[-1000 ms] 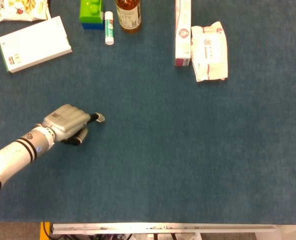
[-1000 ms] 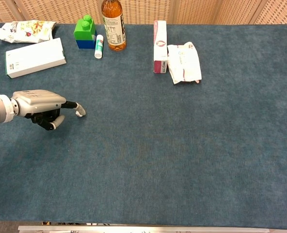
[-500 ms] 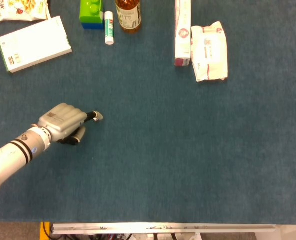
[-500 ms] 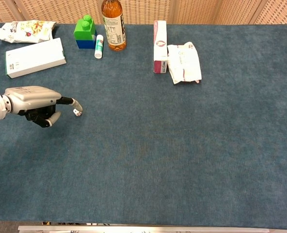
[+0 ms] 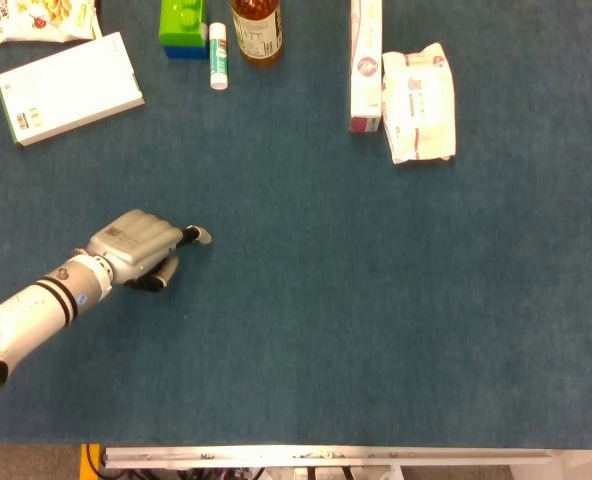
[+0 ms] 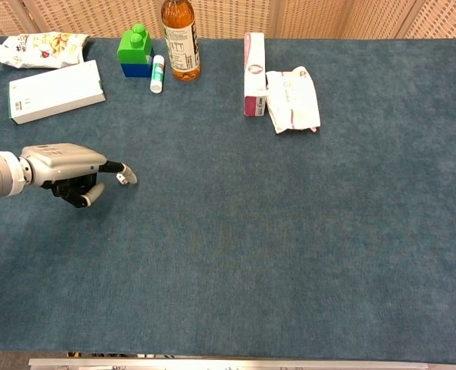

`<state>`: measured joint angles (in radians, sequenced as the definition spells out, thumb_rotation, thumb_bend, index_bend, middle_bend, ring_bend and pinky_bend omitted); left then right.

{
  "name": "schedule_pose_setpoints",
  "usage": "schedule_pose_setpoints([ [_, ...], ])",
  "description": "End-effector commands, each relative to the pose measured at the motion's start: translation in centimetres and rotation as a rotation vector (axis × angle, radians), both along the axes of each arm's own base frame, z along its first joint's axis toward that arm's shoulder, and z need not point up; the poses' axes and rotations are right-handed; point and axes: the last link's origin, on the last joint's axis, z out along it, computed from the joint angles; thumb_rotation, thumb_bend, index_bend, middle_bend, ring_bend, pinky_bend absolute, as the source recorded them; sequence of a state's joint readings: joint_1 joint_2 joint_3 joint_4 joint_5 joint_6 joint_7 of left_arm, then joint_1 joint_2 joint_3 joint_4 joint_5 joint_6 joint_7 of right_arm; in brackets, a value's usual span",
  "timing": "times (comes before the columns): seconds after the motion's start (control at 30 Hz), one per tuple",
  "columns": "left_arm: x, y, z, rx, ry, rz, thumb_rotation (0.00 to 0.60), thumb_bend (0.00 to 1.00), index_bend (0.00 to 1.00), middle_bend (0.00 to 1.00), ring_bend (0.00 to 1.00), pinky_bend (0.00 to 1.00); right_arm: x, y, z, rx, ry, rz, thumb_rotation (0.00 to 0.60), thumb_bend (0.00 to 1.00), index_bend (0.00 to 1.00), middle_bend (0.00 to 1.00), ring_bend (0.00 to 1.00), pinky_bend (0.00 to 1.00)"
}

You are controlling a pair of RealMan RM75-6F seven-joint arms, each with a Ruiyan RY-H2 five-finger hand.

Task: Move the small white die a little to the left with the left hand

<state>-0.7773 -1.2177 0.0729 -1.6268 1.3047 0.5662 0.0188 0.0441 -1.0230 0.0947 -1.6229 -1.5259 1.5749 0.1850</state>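
Observation:
The small white die [image 6: 122, 179] lies on the blue table cloth at the left, seen only in the chest view. My left hand [image 6: 62, 162] reaches in from the left edge, most fingers curled under and one stretched out to the right. That fingertip [image 6: 130, 176] sits just right of the die, touching it or nearly so. In the head view the left hand [image 5: 136, 245] shows the same pose, and its outstretched fingertip [image 5: 201, 237] hides the die. The right hand is in neither view.
Along the far edge stand a white box [image 6: 55, 91], a snack bag [image 6: 39, 48], a green block [image 6: 135, 50], a lip balm [image 6: 157, 73], a bottle [image 6: 180, 38], a pink carton [image 6: 253, 63] and a wipes pack [image 6: 292, 100].
The left hand drew back to the left half a second ago, uncovering the die, then came right again so its fingertip is beside the die. The die has barely shifted.

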Motion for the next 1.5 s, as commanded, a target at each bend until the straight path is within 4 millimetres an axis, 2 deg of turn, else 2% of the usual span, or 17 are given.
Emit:
schedule_pose_setpoints([
  [0.03,-0.2,0.1,0.2,0.006,0.008,0.005,0.600,0.74,0.16,1.00,1.00,0.97,0.0,0.0,0.0,0.000,-0.001,0.000,0.600,0.29,0.24,0.35,0.19,0.17],
  [0.7,-1.6,0.4,2.7,0.041,0.071,0.028,0.600,0.74,0.16,1.00,1.00,0.97,0.1,0.1,0.0,-0.002,-0.006,0.005,0.600,0.29,0.24,0.35,0.19,0.17],
  [0.9,-0.8,0.2,3.6,0.123,-0.035,0.040,0.600,0.74,0.16,1.00,1.00,0.97,0.0,0.1,-0.1,-0.001,-0.006,0.004,0.600,0.29,0.24,0.35,0.19,0.17],
  [0.97,-0.7,0.1,4.0,0.184,-0.091,0.034,0.600,0.74,0.15,0.97,0.99,0.95,-0.1,0.1,-0.1,0.001,-0.004,0.000,0.600,0.29,0.24,0.35,0.19,0.17],
  [1.07,-1.2,-0.1,4.9,0.278,-0.162,0.045,0.600,0.73,0.13,0.89,0.91,0.88,-0.2,-0.1,0.0,0.004,-0.002,-0.007,0.600,0.29,0.24,0.35,0.19,0.17],
  [1.17,-2.2,-0.6,6.3,0.372,-0.208,0.072,0.600,0.72,0.10,0.76,0.76,0.78,-0.2,-0.3,-0.1,0.014,0.001,-0.007,0.600,0.29,0.24,0.35,0.19,0.17],
  [1.23,-3.0,-1.2,7.3,0.437,-0.218,0.085,0.600,0.62,0.08,0.64,0.64,0.68,-0.2,-0.4,-0.2,0.021,0.003,-0.007,0.600,0.29,0.24,0.35,0.19,0.17],
  [1.33,-4.4,-2.4,9.1,0.565,-0.226,0.118,0.600,0.48,0.08,0.54,0.50,0.59,-0.3,-0.6,-0.4,0.033,0.004,-0.013,0.600,0.29,0.24,0.35,0.19,0.17],
  [1.5,-6.8,-5.0,11.5,0.764,-0.217,0.200,0.600,0.42,0.08,0.38,0.34,0.45,-0.6,-1.1,-0.8,0.061,0.005,-0.020,0.600,0.29,0.24,0.35,0.19,0.17],
])
